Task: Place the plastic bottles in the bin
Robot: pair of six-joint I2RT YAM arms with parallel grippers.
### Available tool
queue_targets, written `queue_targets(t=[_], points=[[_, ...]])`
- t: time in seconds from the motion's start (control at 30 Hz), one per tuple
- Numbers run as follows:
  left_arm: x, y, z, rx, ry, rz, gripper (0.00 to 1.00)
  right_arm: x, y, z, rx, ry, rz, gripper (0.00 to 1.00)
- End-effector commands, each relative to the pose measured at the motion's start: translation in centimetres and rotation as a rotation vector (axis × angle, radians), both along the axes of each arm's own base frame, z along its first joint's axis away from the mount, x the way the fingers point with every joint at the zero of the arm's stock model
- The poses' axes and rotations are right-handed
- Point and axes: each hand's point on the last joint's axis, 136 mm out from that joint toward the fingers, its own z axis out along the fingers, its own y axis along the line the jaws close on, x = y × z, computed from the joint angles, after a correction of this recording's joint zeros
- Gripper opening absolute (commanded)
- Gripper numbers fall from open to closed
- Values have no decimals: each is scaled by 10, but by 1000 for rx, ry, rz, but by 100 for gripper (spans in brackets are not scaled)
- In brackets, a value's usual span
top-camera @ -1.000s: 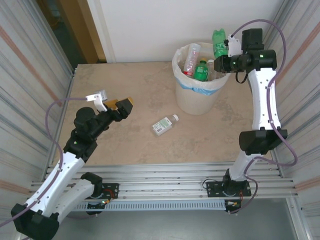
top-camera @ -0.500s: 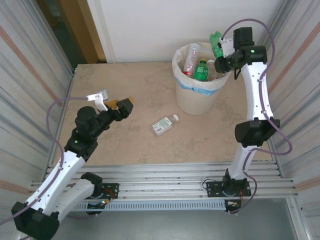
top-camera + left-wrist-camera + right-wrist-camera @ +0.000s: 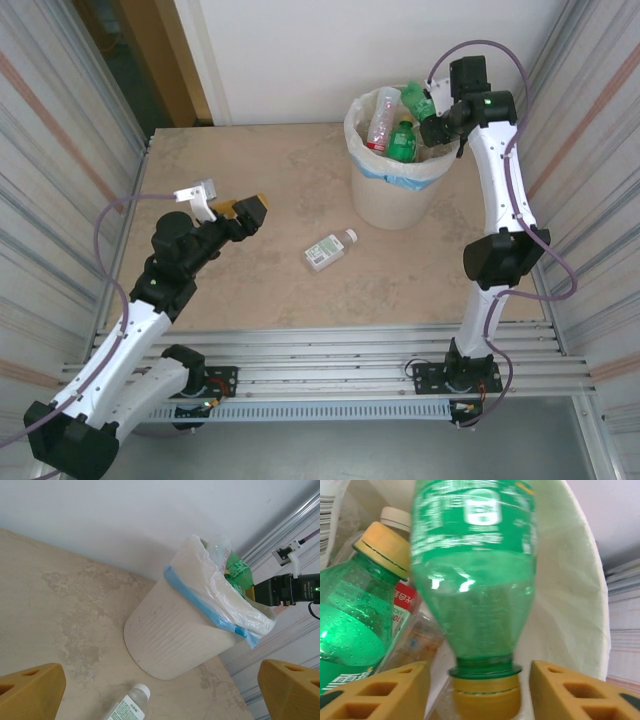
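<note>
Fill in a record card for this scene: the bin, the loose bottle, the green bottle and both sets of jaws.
bin: cream, bag-lined, upright, bottles inside
loose bottle: clear, white cap, lying on the table, apart from the bin
green bottle: cap end between the right jaws, above the bin's top
right jaws: apart, gaps either side of the cap
left jaws: wide open, empty

The bin occupies frame centre; a green bottle protrudes at its rim. A white-capped bottle lies bottom centre, between the spread fingers of the left gripper.
</note>
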Motion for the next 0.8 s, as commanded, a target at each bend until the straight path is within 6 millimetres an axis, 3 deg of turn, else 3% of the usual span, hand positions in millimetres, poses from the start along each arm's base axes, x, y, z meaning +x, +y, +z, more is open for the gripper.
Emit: queue_targets(t=[0.0,0.4,0.6,0.77], points=[[0,1,21,-26,-55,9,99,0,-6,20,-31,-58,-12,60],[-4,4,22,-23,-59,17,99,12,-35,46,39,-180,-189,61],[-5,5,23,-19,-62,19,99,19,-37,50,92,-212,-221,62],[-5,5,21,-22,-56,22,99,18,-24,54,161,-216,-197,62]])
